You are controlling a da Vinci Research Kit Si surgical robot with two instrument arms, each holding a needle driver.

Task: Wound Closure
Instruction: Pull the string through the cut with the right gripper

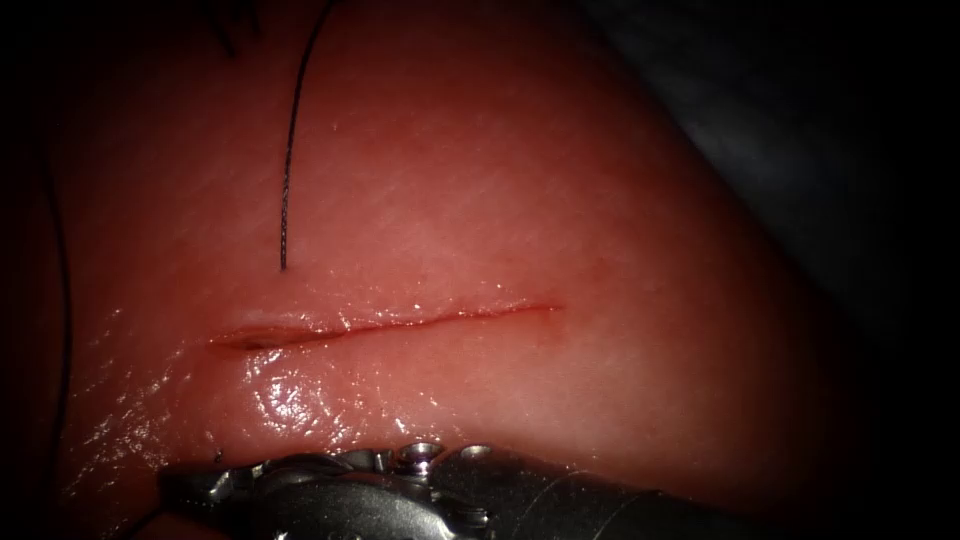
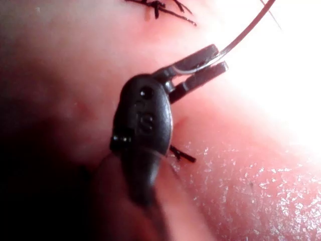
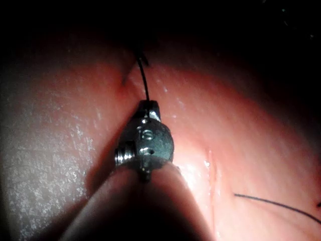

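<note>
The cut (image 1: 385, 322) runs across the tissue (image 1: 480, 200), with glistening fluid below its left end. My left tool (image 2: 219, 56) is shut on the curved needle (image 2: 246, 31) near one end. The rest of the curve arcs away above the tissue, not in it. My right tool (image 1: 188, 490) lies along the bottom edge below the cut, its tip pointing left. In the right wrist view its jaws (image 3: 149, 104) are shut on a dark thread (image 3: 143, 80) that rises from the tip to the tissue. Another strand of thread (image 1: 288, 160) lies above the cut's left part.
Knotted thread (image 2: 160, 7) sits on the tissue beyond the left tool, and a short cut end (image 2: 183, 155) lies beside its wrist. A thin thread (image 1: 62, 300) runs down the tissue's left edge. Dark background (image 1: 820, 120) lies past the tissue at the right.
</note>
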